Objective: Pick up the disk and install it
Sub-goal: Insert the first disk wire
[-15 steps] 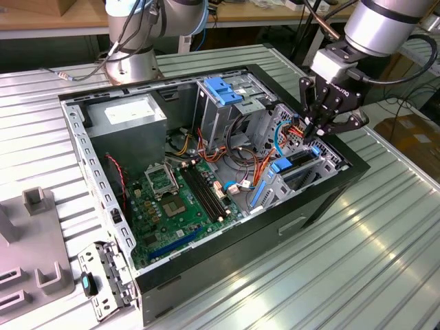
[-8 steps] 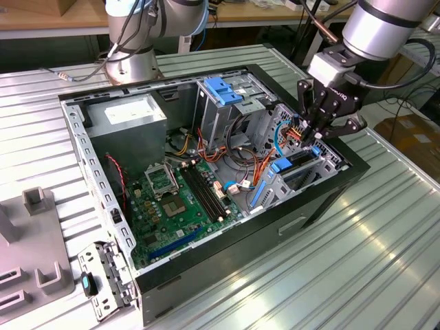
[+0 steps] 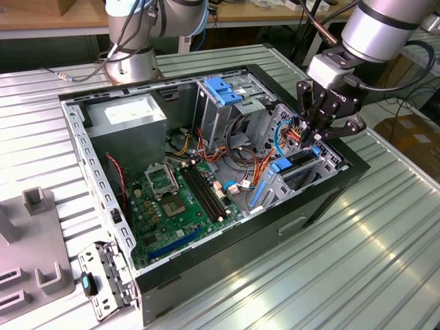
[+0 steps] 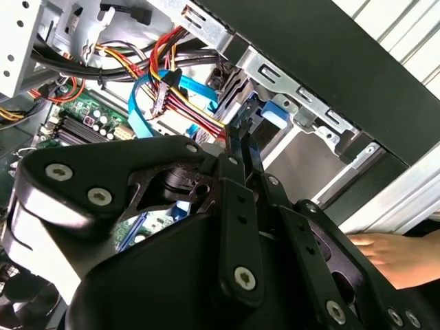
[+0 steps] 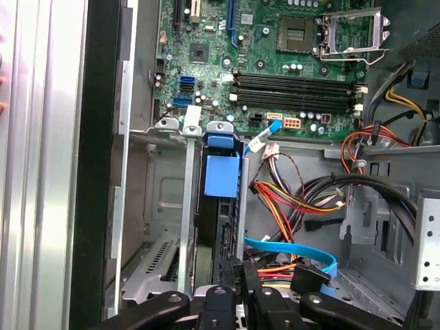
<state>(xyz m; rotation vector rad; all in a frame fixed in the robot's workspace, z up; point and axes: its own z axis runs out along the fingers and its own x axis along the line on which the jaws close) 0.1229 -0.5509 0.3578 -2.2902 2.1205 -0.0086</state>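
Hovering at the case's [image 3: 323, 199] crowded right edge, the gripper [image 3: 317, 135] pinches a cable plug at the disk's end.

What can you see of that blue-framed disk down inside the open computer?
The flat grey metal disk with the bright blue plastic carrier stands on edge in a metal bay at the case's front corner, beside coloured cables. Its blue tab faces the motherboard. The black gripper is at its other end, fingers close together around a cable plug.
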